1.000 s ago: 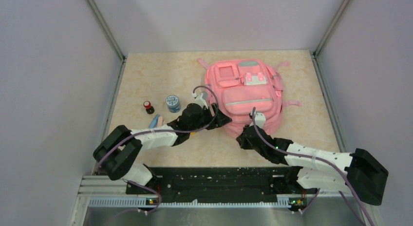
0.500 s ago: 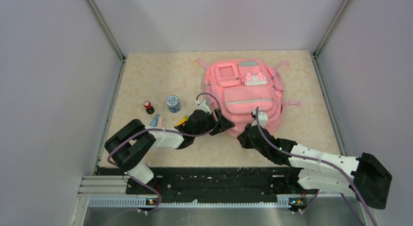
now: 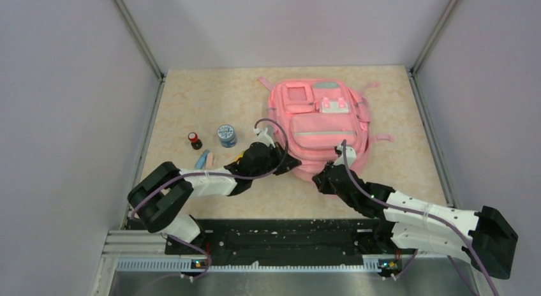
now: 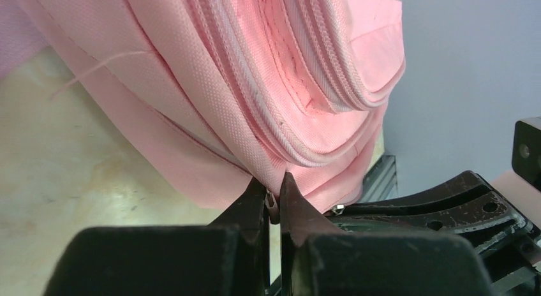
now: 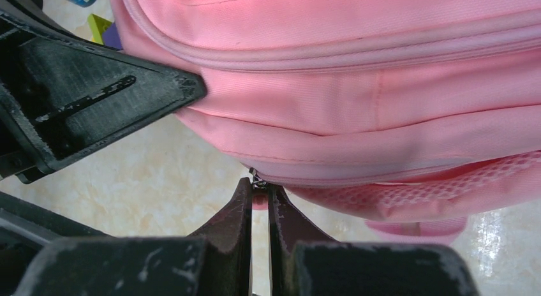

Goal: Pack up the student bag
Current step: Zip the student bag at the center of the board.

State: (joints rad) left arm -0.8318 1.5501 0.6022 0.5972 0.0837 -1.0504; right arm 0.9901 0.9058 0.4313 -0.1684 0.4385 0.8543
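Observation:
The student bag (image 3: 325, 127), large, pink and soft, lies flat on the table with its front pockets up. My left gripper (image 3: 295, 161) is at the bag's near left edge. In the left wrist view it (image 4: 273, 203) is shut on a small zipper pull (image 4: 274, 208) below the pink fabric (image 4: 223, 85). My right gripper (image 3: 324, 175) is at the bag's near edge. In the right wrist view it (image 5: 258, 189) is shut on a pink zipper pull (image 5: 258, 195) under the bag's seam (image 5: 357, 104). The left gripper's black finger (image 5: 96, 104) presses the bag just to the left.
Left of the bag stand a small dark bottle with a red cap (image 3: 194, 140) and a round blue tub (image 3: 226, 135). A pink and blue item (image 3: 204, 159) and a yellow piece (image 3: 238, 159) lie beside the left arm. Walls close in the table on three sides.
The left gripper has closed from open onto the zipper pull at the bag's near left edge. The right gripper stayed shut and rose slightly with the bag's edge.

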